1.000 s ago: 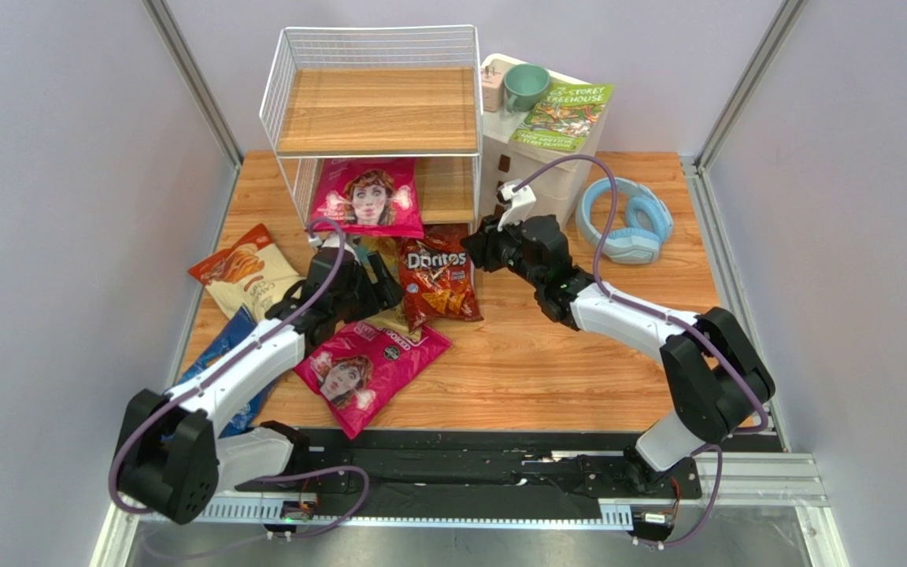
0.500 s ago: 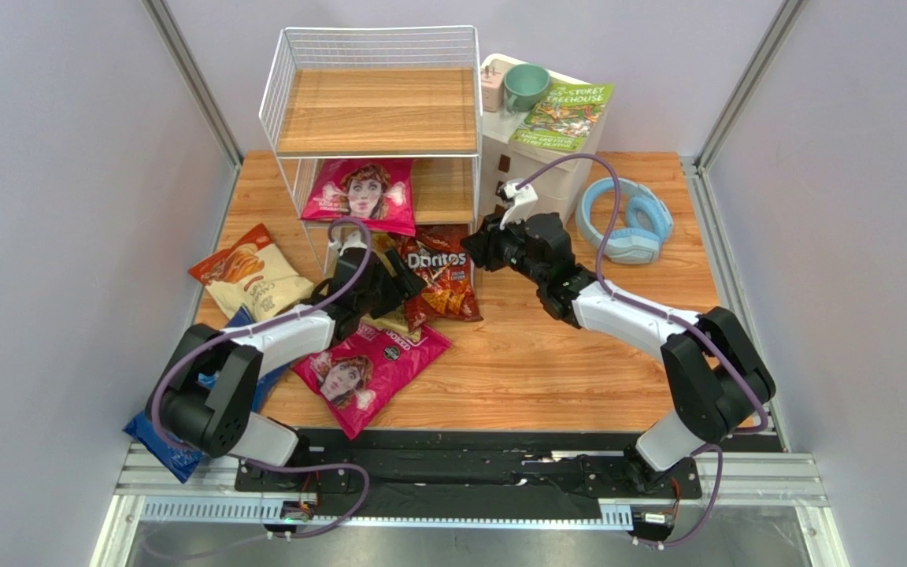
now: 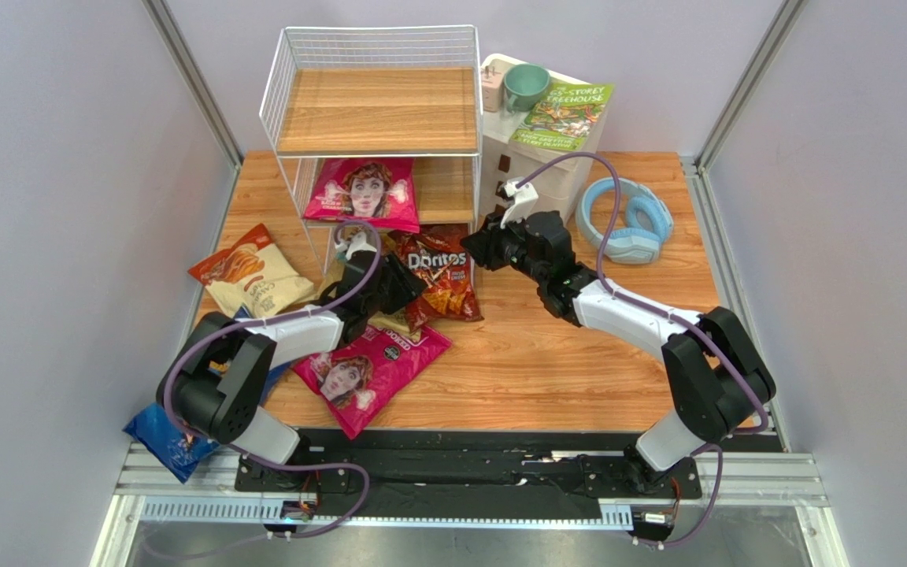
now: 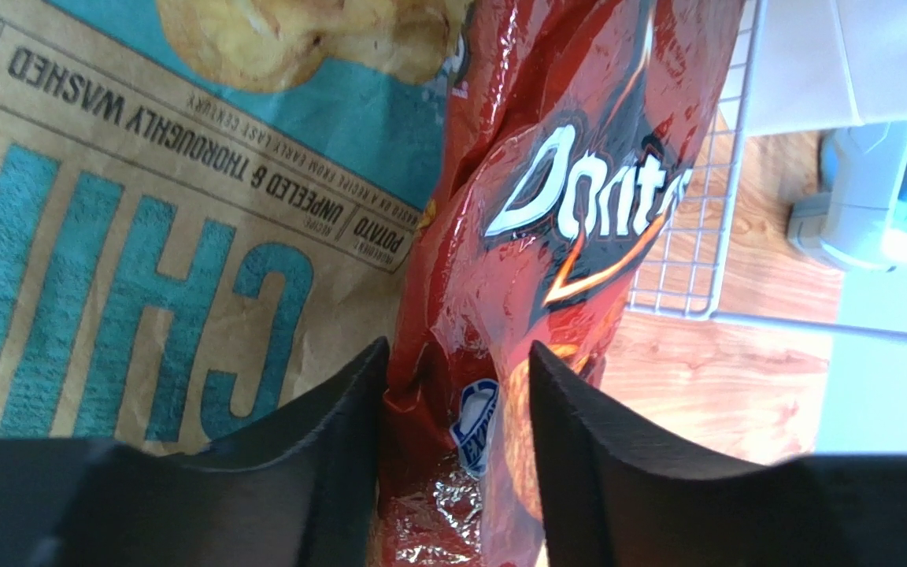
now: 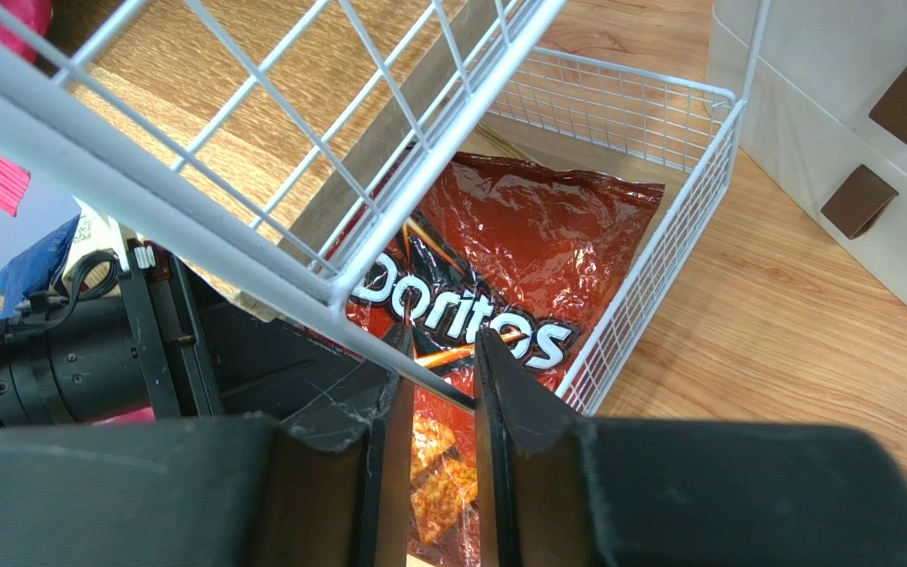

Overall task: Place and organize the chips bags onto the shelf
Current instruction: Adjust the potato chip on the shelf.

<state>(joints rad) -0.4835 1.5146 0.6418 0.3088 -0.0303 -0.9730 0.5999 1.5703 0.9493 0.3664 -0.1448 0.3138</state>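
The white wire shelf (image 3: 376, 109) stands at the back, with one magenta bag (image 3: 364, 193) on its middle tier. The red Doritos bag (image 3: 437, 278) lies half inside the bottom tier. My left gripper (image 3: 405, 287) is closed on that bag's crumpled left edge (image 4: 565, 201), over the tan-and-teal CHIPS bag (image 4: 127, 236). My right gripper (image 3: 478, 248) is nearly shut around a front wire of the shelf (image 5: 305, 154), above the red Doritos bag (image 5: 517, 248). The second magenta bag (image 3: 364, 366), the orange-and-cream bag (image 3: 245, 272) and the blue Doritos bag (image 3: 180, 431) lie on the table.
A white drawer unit (image 3: 541, 165) stands right of the shelf, with a green mug (image 3: 527, 85) and a green book (image 3: 565, 112) on top. Blue headphones (image 3: 626, 222) lie at the back right. Grey walls close in both sides.
My left gripper has swung right, from beside the magenta bag to the red Doritos bag's left edge. The blue bag at the front left is now uncovered. The right arm has not moved.
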